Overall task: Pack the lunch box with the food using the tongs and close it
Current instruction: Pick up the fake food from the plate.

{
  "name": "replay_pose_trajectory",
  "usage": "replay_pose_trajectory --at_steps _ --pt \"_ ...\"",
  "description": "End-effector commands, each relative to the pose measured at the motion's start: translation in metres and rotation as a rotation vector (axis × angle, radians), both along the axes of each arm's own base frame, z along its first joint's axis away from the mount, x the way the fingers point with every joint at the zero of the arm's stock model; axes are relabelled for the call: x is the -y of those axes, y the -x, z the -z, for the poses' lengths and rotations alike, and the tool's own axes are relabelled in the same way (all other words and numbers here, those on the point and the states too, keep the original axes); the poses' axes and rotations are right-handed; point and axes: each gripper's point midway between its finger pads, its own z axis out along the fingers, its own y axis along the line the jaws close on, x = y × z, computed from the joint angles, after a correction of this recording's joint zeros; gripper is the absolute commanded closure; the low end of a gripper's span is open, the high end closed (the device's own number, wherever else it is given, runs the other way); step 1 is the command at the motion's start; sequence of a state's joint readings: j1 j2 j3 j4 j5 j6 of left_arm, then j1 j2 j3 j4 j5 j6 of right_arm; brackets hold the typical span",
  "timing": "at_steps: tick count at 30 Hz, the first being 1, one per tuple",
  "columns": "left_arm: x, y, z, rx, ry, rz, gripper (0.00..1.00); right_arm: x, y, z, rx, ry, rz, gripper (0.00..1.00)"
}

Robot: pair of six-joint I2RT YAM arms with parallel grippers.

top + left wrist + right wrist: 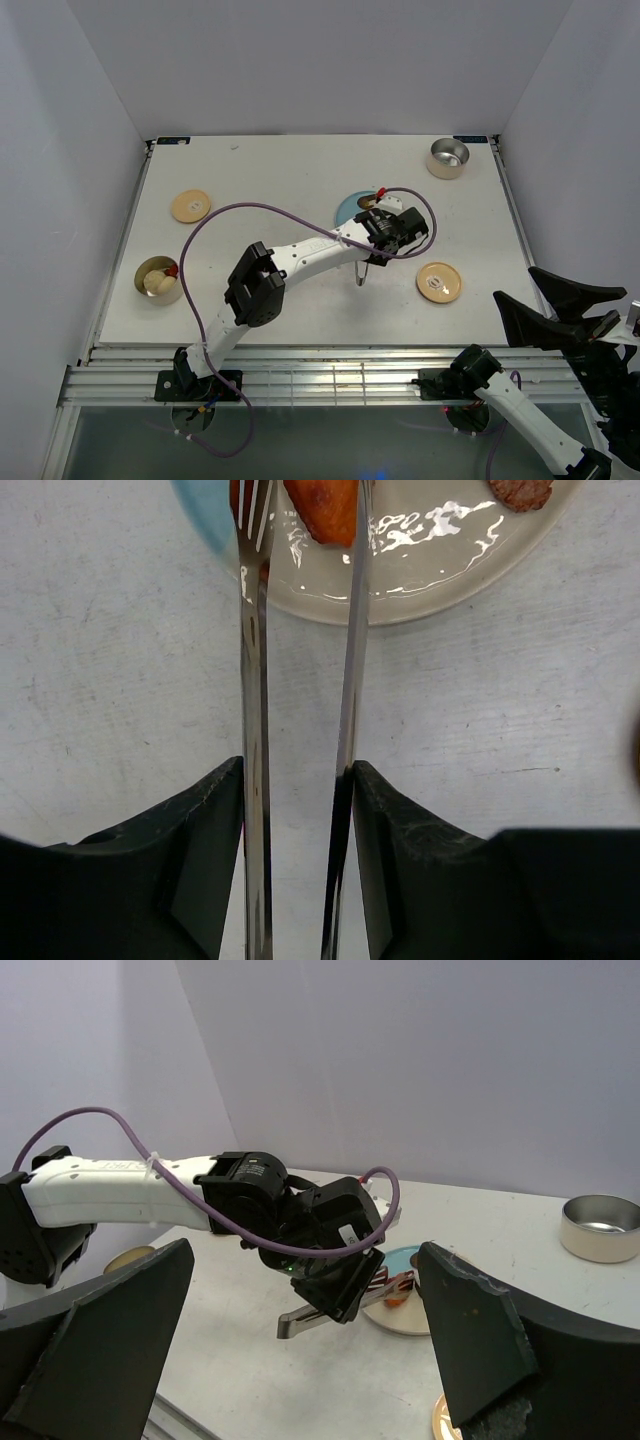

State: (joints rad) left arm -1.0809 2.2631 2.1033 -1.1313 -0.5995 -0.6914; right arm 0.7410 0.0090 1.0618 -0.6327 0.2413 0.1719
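Observation:
My left gripper [374, 238] [298, 780] is shut on the silver tongs [255, 680], one finger pressing each arm from outside. The tongs' tips reach over the blue-and-white plate [430, 580] [345, 208] and straddle an orange-red piece of food [325, 505]. A brown piece [520, 492] lies further right on the plate. The joined end of the tongs [362, 278] [298, 1322] sticks out behind the gripper. A round lunch box tin [158, 280] at the left edge holds pale lumps. My right gripper [537, 293] [305, 1250] hangs open and empty at the near right.
A bare steel tin [447, 157] [600, 1228] stands at the back right corner. Two tan round lids lie flat: one [190, 206] at the left, one [438, 282] right of the tongs' handle. The left arm's purple cable [205, 235] loops above the table.

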Motion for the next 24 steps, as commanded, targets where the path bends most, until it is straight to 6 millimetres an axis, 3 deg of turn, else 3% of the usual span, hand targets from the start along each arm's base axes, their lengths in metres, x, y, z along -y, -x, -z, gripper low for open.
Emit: replay_pose_trajectory --at_steps 1,8,17,24 --pt "-0.008 -0.007 -0.018 0.041 0.001 -0.041 0.45 0.04 0.038 -0.017 0.145 -0.121 0.02 0.02" --pt "-0.012 -0.007 -0.018 0.047 -0.017 -0.05 0.45 0.039 0.039 -0.018 0.148 -0.123 0.015 0.01" --pt "0.011 -0.009 -0.013 0.01 0.041 0.017 0.44 0.043 0.042 -0.02 0.152 -0.129 0.021 0.01" --pt "0.01 -0.007 -0.011 0.004 0.045 0.015 0.45 0.048 0.044 -0.02 0.154 -0.135 0.034 0.01"
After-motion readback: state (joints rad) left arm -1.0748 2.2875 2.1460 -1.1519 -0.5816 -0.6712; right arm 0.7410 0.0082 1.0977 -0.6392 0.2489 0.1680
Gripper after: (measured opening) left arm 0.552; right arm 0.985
